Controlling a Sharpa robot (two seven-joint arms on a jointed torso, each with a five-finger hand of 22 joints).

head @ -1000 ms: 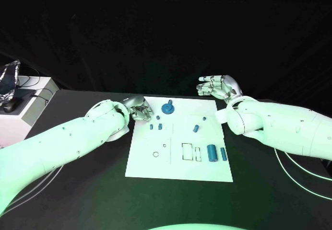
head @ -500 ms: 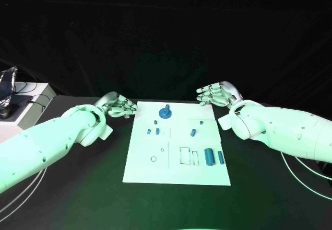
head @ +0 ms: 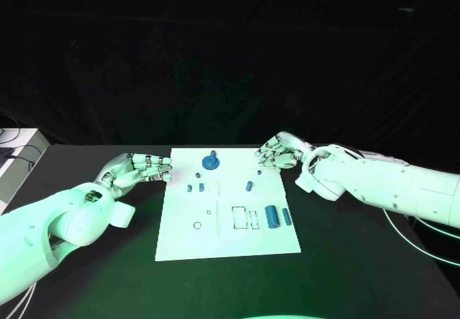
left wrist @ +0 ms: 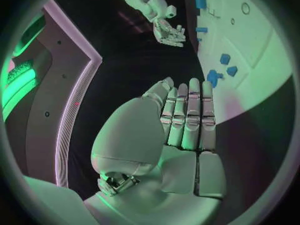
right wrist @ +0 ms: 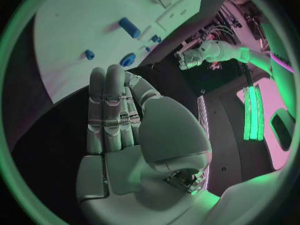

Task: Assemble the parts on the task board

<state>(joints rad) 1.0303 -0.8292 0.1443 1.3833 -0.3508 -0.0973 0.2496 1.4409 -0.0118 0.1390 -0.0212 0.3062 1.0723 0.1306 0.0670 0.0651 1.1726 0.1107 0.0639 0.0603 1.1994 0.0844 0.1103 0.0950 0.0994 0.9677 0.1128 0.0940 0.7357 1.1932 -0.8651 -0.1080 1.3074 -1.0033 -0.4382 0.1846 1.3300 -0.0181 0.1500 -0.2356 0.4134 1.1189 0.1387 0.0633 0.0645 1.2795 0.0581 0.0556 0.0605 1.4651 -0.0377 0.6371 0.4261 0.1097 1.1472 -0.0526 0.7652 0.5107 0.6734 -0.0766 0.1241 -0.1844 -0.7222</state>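
Black desk (head: 115, 266) carries the white board (head: 225, 242) at its middle, lying flat between the two arms. On the board's far end stands a round blue part (head: 211, 160) with a short stem. Nearer in lie several small blue pieces (head: 199, 175), one more (head: 248, 185) a little to the right of them, and two longer blue cylinders (head: 273, 216) side by side near the board's right edge, just beside some outlined slots.

Left hand (head: 137, 169) hovers just off the board's left edge near its far corner, holding nothing; in its wrist view the fingers (left wrist: 187, 117) lie straight and close together, palm bare. Right hand (head: 279, 151) hangs at the board's far right corner, also holding nothing; its wrist view shows the fingers (right wrist: 107, 110) extended side by side, with the board and blue parts beyond the fingertips. Neither hand touches a part.
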